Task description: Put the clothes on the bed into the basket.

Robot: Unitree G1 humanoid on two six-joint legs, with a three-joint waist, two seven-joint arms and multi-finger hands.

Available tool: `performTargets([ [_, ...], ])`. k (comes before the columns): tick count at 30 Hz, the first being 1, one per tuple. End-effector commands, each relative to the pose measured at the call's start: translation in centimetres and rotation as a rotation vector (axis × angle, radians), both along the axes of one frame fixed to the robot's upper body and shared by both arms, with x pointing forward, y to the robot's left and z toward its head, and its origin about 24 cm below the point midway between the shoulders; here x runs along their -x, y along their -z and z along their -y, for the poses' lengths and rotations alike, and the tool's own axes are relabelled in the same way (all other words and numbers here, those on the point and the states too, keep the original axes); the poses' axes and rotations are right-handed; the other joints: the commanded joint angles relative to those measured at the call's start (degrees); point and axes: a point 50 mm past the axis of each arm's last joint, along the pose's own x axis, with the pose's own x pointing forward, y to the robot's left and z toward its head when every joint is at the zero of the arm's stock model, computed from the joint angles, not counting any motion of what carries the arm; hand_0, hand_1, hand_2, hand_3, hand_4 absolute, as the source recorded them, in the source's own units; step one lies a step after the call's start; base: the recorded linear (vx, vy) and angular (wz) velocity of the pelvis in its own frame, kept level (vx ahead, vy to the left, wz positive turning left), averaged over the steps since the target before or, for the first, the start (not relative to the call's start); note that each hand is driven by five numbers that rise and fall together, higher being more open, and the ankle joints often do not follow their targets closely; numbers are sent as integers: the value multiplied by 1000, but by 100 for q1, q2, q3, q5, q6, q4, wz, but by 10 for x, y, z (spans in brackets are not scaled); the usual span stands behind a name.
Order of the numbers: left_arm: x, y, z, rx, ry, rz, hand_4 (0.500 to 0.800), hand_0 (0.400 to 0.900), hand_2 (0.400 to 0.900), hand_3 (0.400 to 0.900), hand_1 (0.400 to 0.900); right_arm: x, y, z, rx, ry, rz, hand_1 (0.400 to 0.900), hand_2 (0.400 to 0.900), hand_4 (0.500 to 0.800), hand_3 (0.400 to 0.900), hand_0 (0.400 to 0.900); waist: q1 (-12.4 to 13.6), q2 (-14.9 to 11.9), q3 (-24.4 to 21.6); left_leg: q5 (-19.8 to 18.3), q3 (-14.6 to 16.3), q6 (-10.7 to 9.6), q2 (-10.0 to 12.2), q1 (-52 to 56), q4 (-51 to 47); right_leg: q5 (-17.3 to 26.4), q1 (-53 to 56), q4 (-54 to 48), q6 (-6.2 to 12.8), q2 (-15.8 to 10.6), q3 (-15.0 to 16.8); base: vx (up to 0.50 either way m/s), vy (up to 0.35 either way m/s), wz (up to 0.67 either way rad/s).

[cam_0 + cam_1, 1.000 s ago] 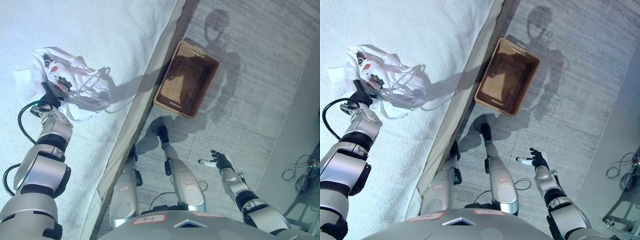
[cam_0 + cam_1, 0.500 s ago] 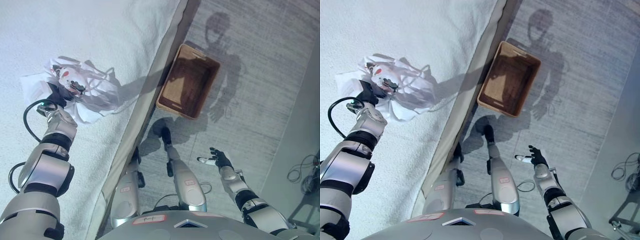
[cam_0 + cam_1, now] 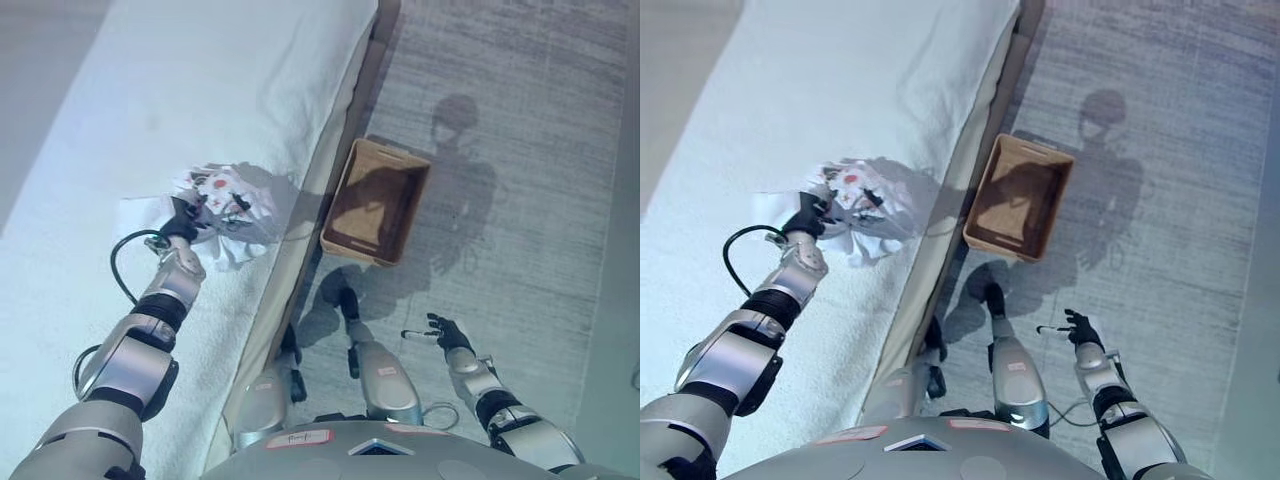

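soft crumpled white cloth [image 3: 228,205] on a nubbly matt bedspread [image 3: 200,90], beside a woven basket [image 3: 377,201]

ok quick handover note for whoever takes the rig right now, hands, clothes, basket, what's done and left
Left hand: fingers curled into the bunched white garment with red and dark print, which is on the white bed near its floor-side edge.
Right hand: open, holding nothing, low over the grey carpet.
Brown woven rectangular basket: on the carpet beside the bed, nothing visible inside.
Done: garment grasped.
Left: carry it over the bed edge and release it in the basket.
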Motion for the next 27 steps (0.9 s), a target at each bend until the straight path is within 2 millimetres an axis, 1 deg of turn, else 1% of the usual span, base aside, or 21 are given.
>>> performTargets([
  [1,-27,-45,-7,10,-26,193,500,400,400,400,400,26,-4,42,102,79,-63,900,900,800,900,900,-123,298,-194,-266,-410,-162,85,-53,-22,-668,523,27,207,-41,-85,19,-72,-16],
  [3,-33,-53,-1,41,-7,228,500,400,400,400,400,30,-4,47,104,106,-72,900,900,800,900,900,-172,354,-237,-288,-351,-174,124,45,-22,-689,587,27,199,-3,-24,19,-67,-19],
  [7,-40,-64,5,82,13,267,500,400,400,400,400,36,-6,58,120,149,-87,900,900,800,900,900,-266,443,-299,-317,-207,-190,181,166,-22,-689,638,27,183,56,92,23,-63,-20],
  [10,-44,-67,12,111,39,276,500,400,400,400,400,43,-6,64,128,176,-103,900,900,800,900,900,-343,513,-329,-341,-111,-199,215,239,-22,-694,662,27,174,90,171,35,-52,-19],
  [15,-46,-66,21,208,44,294,500,400,400,400,400,52,-6,69,132,211,-121,900,900,800,900,900,-466,599,-357,-382,22,-209,247,312,-22,-706,665,27,165,132,291,46,-45,-18],
  [17,-48,-65,30,274,54,307,500,400,400,400,400,57,-5,70,132,225,-130,900,900,800,900,900,-517,635,-367,-400,73,-213,262,331,-22,-716,655,27,160,154,337,55,-36,-17],
  [20,-49,-65,37,332,60,317,500,400,400,400,400,62,-4,71,130,238,-139,900,900,800,900,900,-587,647,-390,-418,125,-228,285,349,-22,-725,647,27,146,183,381,59,-47,-11],
  [23,-53,-68,47,407,68,343,500,400,400,400,400,64,-4,72,132,247,-138,900,900,800,900,900,-653,661,-391,-426,162,-239,303,357,-22,-730,627,27,130,210,420,55,-40,-11],
  [27,-61,-79,58,454,96,372,500,400,400,400,400,60,-6,75,130,264,-115,900,900,800,900,900,-751,683,-378,-419,223,-261,331,327,-22,-721,572,27,122,245,479,39,-40,-11],
])
